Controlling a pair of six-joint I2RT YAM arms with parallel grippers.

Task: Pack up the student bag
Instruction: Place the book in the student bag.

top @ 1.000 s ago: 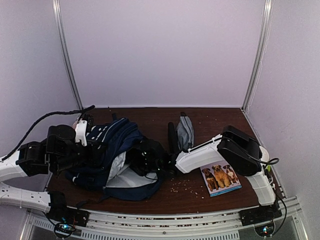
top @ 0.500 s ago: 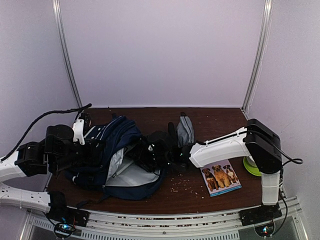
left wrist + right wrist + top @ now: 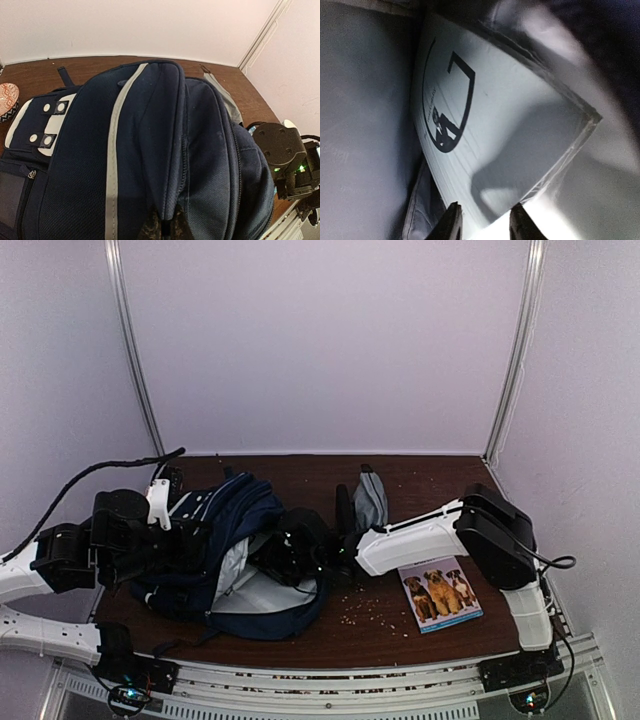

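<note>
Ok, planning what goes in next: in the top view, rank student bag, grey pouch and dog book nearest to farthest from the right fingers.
1. student bag: the right fingers are at its opening, left of centre.
2. grey pouch: just behind the arm, mid-table.
3. dog book: near right, farthest.

The top view looks down from above and behind the arm bases. It faces the pale back wall (image 3: 320, 340) and takes in the whole dark brown wooden surface (image 3: 430, 475). The left wrist camera sits close over the large navy-blue fabric backpack (image 3: 150, 150), which both views share. The right wrist camera is pressed very near a white printed sheet with a black emblem (image 3: 510, 125), the right claw (image 3: 485, 222) at the bottom edge.
</note>
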